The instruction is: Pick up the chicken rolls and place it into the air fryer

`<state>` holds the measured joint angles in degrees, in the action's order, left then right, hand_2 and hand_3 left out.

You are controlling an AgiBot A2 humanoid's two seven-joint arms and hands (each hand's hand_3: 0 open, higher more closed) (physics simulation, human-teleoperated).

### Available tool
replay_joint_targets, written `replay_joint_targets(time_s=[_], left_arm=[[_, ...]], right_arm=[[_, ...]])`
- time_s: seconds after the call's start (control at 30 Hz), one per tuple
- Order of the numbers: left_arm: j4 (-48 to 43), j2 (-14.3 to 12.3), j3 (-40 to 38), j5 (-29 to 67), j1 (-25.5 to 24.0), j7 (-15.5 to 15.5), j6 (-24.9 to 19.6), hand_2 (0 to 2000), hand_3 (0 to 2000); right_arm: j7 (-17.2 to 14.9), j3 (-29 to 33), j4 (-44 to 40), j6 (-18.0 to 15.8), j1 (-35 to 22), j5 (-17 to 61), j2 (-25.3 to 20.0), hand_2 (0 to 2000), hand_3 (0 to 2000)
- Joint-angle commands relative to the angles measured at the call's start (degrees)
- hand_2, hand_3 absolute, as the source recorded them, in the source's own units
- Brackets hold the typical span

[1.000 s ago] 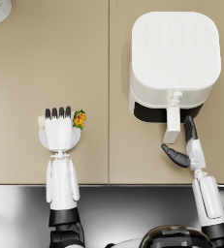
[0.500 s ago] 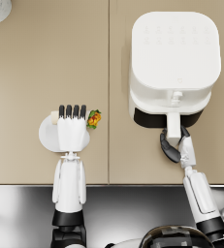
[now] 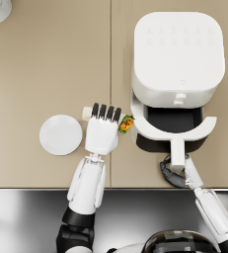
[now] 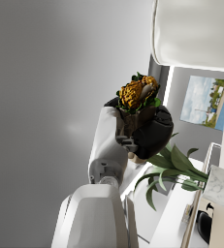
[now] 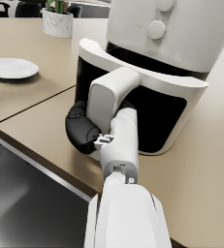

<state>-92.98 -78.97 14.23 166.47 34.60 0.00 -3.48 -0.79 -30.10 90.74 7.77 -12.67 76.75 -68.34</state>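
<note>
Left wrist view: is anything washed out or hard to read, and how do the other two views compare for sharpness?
Left wrist view: a large flat grey area with a faint bright spot fills one side, but the chicken roll in the left hand reads crisply. Head view: evenly lit, slightly soft, weak shadows around the air fryer. Right wrist view: the right hand on the drawer handle is clear; the distant plate is softer.

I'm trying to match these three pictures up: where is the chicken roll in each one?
Head view: chicken roll in the left robot hand, beside the air fryer's open drawer.
Left wrist view: near the middle, atop the dark fingers.
Right wrist view: not in it.
Shared landmark: the white air fryer.
</note>
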Motion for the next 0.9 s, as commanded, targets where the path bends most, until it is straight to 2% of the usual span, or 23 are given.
replay_joint_targets(time_s=[0.03,0.13,0.27,0.33,0.37,0.4,0.53,0.57,0.6,0.67,0.7,0.73,0.8,0.83,0.87,0.9], left_arm=[[-1.2,-1.9,4.7,0.0,2.9,0.0,0.0,2000,2000],[-1.3,-3.2,8.4,0.0,4.0,0.0,0.1,2000,2000],[-1.3,-5.4,12.6,0.0,5.6,0.0,0.0,2000,2000],[-0.4,-7.8,14.5,0.0,7.0,0.0,0.0,2000,2000],[0.0,-8.7,15.3,0.0,7.5,0.0,0.0,2000,2000],[0.5,-9.5,16.3,0.0,8.0,0.0,0.0,2000,2000],[3.3,-11.0,18.8,0.0,9.4,0.0,0.0,2000,2000],[4.5,1.0,35.7,0.0,21.0,0.0,0.0,2000,2000],[5.8,-8.7,23.0,-2.5,12.6,0.0,0.0,2000,2000],[8.8,-9.6,24.4,-7.5,13.6,-0.1,0.3,2000,2000],[10.4,-10.0,25.1,-10.0,13.8,-0.2,0.4,2000,2000],[12.3,-10.4,25.9,-11.8,14.0,-0.2,0.4,2000,2000],[14.0,-10.9,26.0,-14.0,14.0,-0.2,0.5,2000,2000],[15.3,-5.8,35.2,-14.7,20.0,-0.2,0.5,2000,2000],[15.6,-9.8,28.2,-15.2,15.3,-0.2,0.5,639,1673],[16.1,-9.6,28.0,-15.5,15.1,-0.1,1.0,0,1347]], right_arm=[[0.0,-9.4,10.2,-0.2,-1.4,0.0,-0.4,2000,2000],[0.1,-14.0,14.2,-1.7,-2.2,0.0,4.3,2000,2000],[0.4,-19.2,20.6,-1.0,-3.9,0.0,9.7,2000,2000],[0.8,-20.0,22.0,-1.2,-3.8,-0.1,10.6,2000,2000],[0.9,-16.3,22.2,-1.5,-0.1,-0.1,8.2,2000,2000],[0.8,-17.1,22.6,-2.0,-0.1,-0.1,8.6,2000,2000],[0.8,-18.5,24.5,-1.7,0.4,-0.1,10.0,2000,2000],[0.8,-18.4,24.9,-1.6,0.5,-0.1,10.3,2000,2000],[0.8,-20.0,25.3,-1.6,-0.8,-0.1,11.4,2000,2000],[0.8,-20.0,26.1,-1.7,-1.1,-0.1,11.6,2000,2000],[0.8,-16.8,15.3,-1.8,-0.2,-0.1,24.4,2000,2000],[0.8,-18.5,26.1,-2.0,0.6,-0.1,10.6,2000,2000],[0.8,-19.1,26.3,-2.8,0.5,-0.1,10.5,2000,2000],[0.8,-19.4,26.6,-3.1,0.4,-0.1,10.4,2000,2000],[0.8,-19.7,26.6,-3.4,0.5,-0.1,10.6,2000,2000],[0.8,-16.7,15.2,-3.6,0.5,-0.1,24.5,2000,2000]])
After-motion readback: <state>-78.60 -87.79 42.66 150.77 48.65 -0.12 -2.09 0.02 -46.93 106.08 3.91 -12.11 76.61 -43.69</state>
